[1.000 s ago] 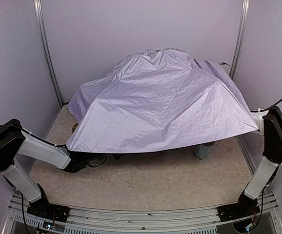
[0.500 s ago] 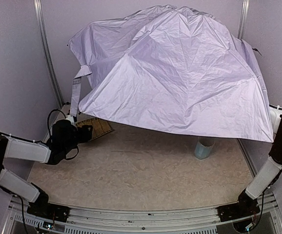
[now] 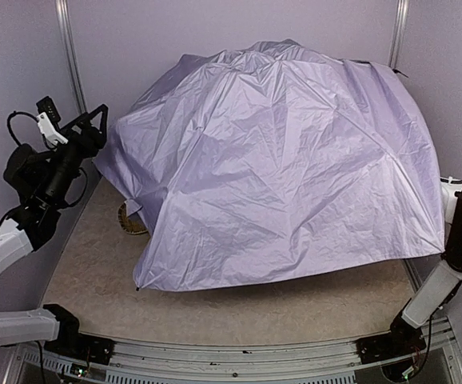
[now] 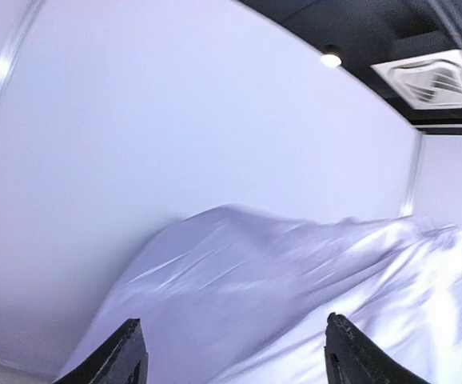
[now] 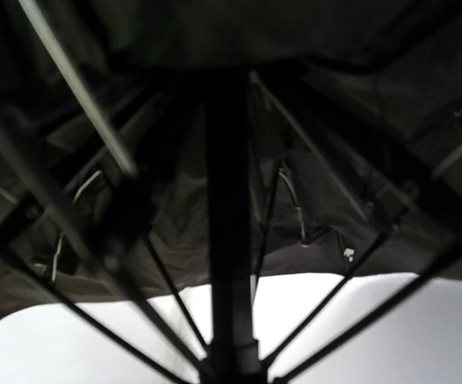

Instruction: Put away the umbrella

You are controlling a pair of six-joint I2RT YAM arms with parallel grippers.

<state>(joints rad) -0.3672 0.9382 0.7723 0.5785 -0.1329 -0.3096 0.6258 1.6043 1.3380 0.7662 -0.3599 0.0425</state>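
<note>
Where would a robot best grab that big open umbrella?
Probably by the thin black shaft under the umbrella canopy, coming from below at the right edge. The fabric is wide and slack; the shaft is narrow, rigid and exposed underneath.

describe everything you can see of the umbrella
The umbrella is open, a wide dome of pale lavender, crinkled, slightly shiny fabric covering most of the table. It sits tilted, its near-left corner apparently touching the tabletop. From underneath, the right wrist view shows a thin black shaft and thin ribs spreading from it. The handle is hidden; the strap shows in part at the canopy's left edge.
</note>
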